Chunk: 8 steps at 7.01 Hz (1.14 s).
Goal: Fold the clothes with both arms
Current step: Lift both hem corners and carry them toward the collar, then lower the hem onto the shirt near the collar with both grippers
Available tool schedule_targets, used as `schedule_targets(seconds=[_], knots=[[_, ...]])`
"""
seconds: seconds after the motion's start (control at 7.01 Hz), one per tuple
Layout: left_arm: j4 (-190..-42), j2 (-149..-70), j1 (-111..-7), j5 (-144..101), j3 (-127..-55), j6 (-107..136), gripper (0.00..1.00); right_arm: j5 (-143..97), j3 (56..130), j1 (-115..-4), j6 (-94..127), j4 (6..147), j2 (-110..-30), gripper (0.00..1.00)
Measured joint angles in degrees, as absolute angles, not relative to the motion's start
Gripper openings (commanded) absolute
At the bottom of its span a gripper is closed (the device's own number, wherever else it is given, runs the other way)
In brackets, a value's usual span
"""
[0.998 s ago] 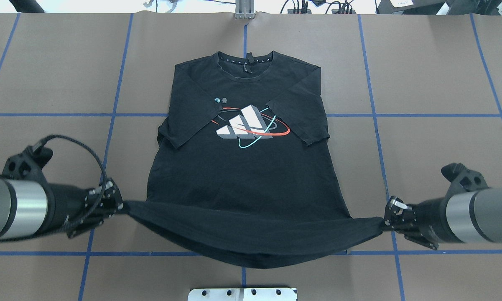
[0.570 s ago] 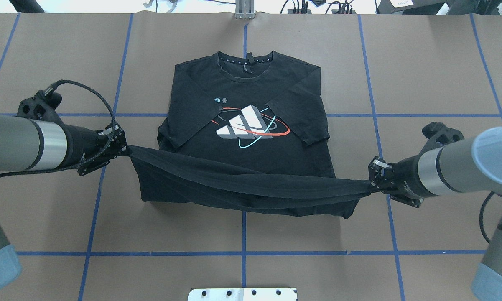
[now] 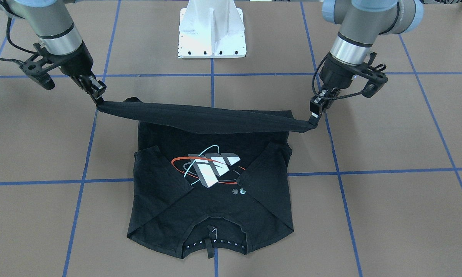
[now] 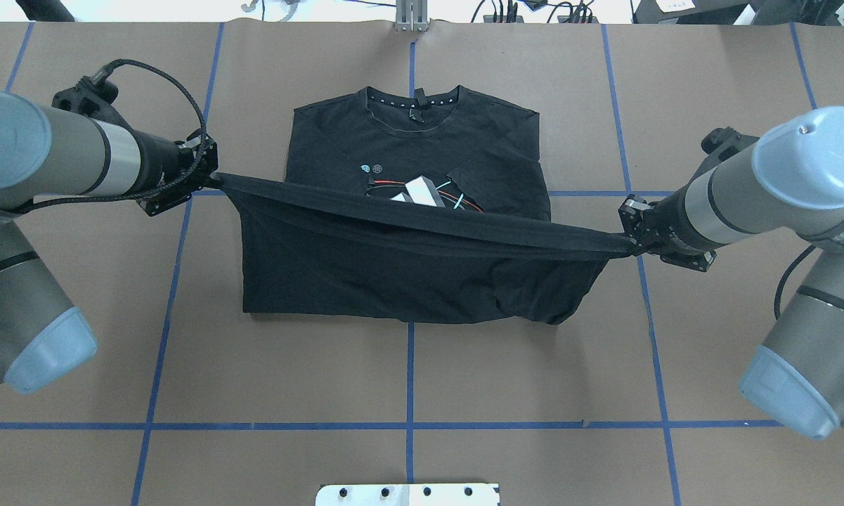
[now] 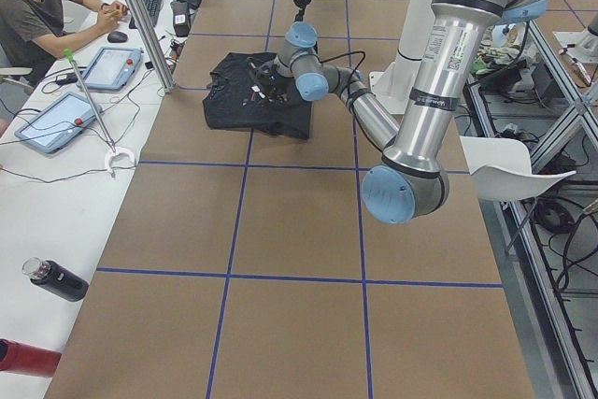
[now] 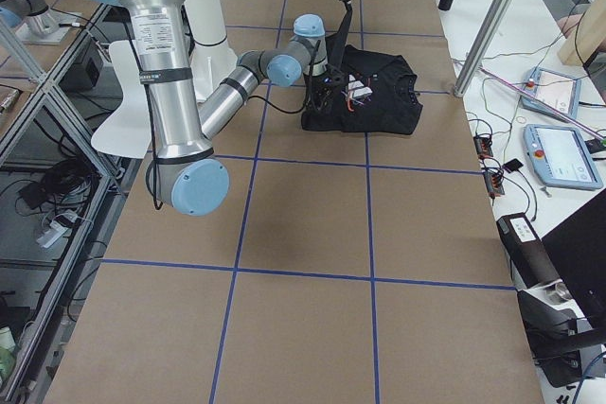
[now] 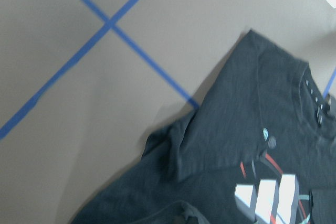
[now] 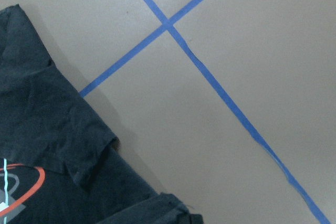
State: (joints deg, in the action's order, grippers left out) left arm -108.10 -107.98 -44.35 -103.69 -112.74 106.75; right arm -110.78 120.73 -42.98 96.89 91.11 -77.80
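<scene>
T-shirt (image 4: 407,288) lies at mid-table, its collar (image 4: 412,105) at twelve o'clock and its sleeves (image 3: 157,173) folded in over the chest. We hold its hem (image 4: 422,221) off the brown table (image 4: 534,393) as a taut band that crosses the graphic (image 3: 207,167). Our left gripper (image 4: 209,177) is pinched on the hem corner at nine o'clock, and our right gripper (image 4: 631,246) on the corner at three o'clock.
</scene>
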Motion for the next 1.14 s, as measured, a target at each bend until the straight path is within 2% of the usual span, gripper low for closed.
schedule_targets(seconds=[0.71,1.14], knots=[[-111.5,-115.0,-49.2,-103.6,-101.5,103.9,0.0,-113.0,103.0,-51.1,89.4,91.1,-63.5,0.0],[-116.6,-118.4,-49.7,-103.4,-93.4,103.7,0.0,-112.6,92.3,-52.2,84.8,89.8,-57.3,0.0]])
